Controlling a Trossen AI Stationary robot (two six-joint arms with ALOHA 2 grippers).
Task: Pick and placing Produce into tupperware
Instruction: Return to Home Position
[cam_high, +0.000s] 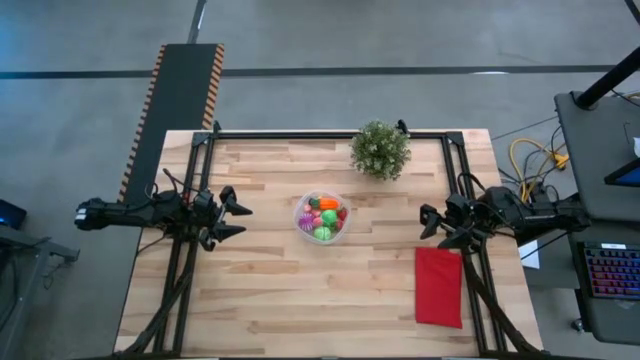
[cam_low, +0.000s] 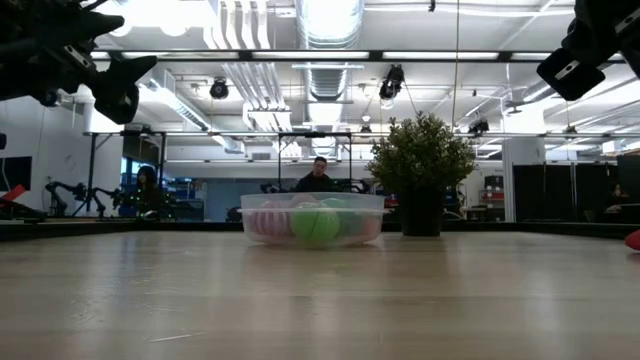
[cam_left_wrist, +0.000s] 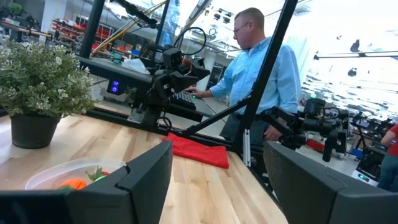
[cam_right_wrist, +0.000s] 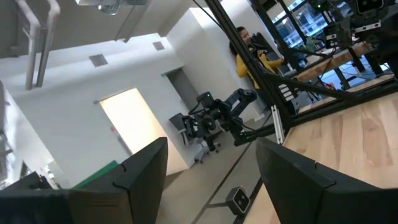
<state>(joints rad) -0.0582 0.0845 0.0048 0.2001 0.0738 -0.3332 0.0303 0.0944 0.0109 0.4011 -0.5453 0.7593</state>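
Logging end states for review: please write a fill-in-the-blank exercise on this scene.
The produce lies ____ the tupperware. The red cloth lies on the ____ arm's side of the table. The left gripper and right gripper both stand ____, holding nothing.
Missing words: inside; right; open.
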